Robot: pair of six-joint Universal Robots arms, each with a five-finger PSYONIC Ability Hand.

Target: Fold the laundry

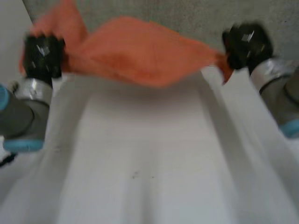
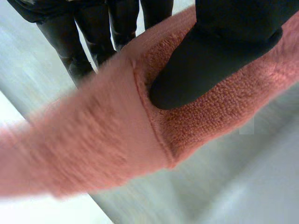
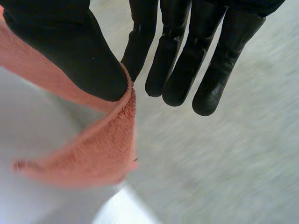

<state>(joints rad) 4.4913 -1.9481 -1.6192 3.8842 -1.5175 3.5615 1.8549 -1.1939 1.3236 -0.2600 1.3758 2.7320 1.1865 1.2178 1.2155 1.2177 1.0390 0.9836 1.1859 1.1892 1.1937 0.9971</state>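
An orange towel (image 1: 135, 53) hangs stretched in the air between my two hands, above the far part of the white table (image 1: 140, 154). My left hand (image 1: 43, 55) grips its left end; in the left wrist view the thumb (image 2: 205, 65) presses the terry cloth (image 2: 112, 135) against the fingers (image 2: 93, 32) behind it. My right hand (image 1: 246, 44) holds the right corner; in the right wrist view the thumb (image 3: 70, 51) pinches the towel's edge (image 3: 105, 149) against the first finger, the other fingers (image 3: 196, 56) straight.
Beyond the table's far edge lies grey speckled floor (image 1: 196, 18). Both grey forearms (image 1: 21, 116) reach forward along the table's sides.
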